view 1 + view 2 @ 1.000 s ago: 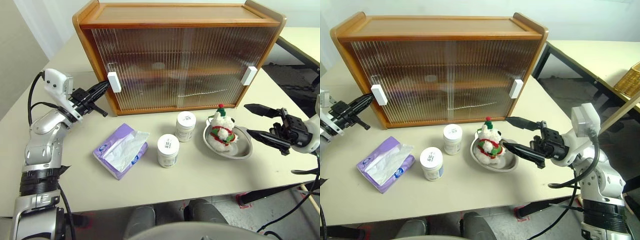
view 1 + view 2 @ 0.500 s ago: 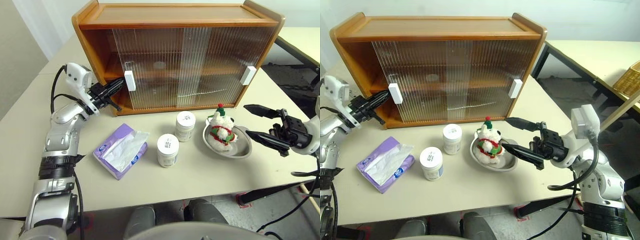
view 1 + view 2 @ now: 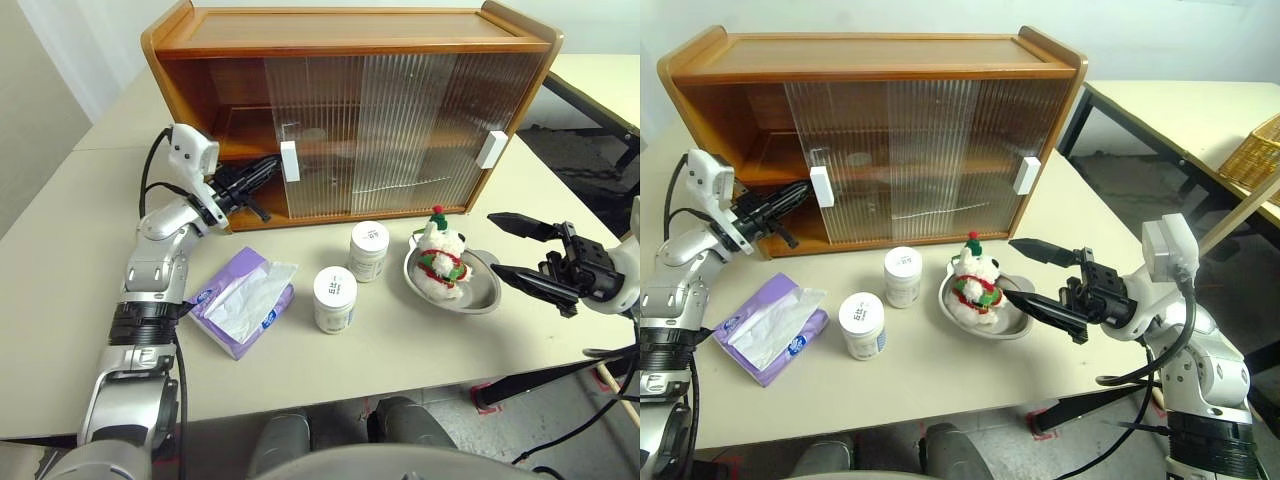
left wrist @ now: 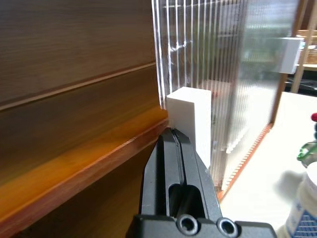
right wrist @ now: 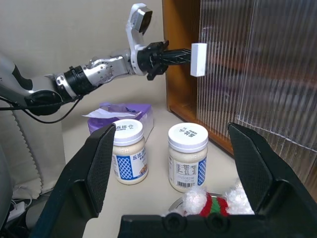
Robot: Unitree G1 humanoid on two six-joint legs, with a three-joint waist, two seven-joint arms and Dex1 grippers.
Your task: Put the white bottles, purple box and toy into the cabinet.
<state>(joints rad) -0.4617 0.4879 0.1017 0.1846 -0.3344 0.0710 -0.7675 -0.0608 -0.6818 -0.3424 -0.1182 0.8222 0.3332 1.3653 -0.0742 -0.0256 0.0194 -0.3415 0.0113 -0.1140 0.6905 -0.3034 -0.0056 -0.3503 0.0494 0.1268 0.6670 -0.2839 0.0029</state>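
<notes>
Jaws of the left gripper (image 3: 268, 166) clenched, tips pressed against the left side of the white door handle (image 3: 290, 161), nothing grasped; jaws of the right gripper (image 3: 512, 246) spread wide, empty, hovering just right of the bowl.

Cabinet (image 3: 350, 40): big two-shelf wooden box at the back of the counter (image 3: 60, 250), long axis running left-right, ribbed translucent doors. Left door is slid partway right, so the left end stands open and bare shelves show. Likely step: door-opening push, handle lies directly right of the left fingertips, along the slide track.

Purple box (image 3: 240, 301): soft lavender tissue pack, white tissue poking out the top, lying flat on the counter front-left, below the left gripper and nearest to it.

Silver bowl (image 3: 482, 293): front-right, just left of the right gripper.

White bottles: two squat jars, white lids, printed labels, upright mid-counter; one (image 3: 335, 299) just right of the purple box, other (image 3: 369, 250) behind it, nearer the cabinet.

Toy (image 3: 438, 260): fluffy white plush, green hat, red-green scarf, sitting in the bowl; right gripper nearer, open side facing it.
</notes>
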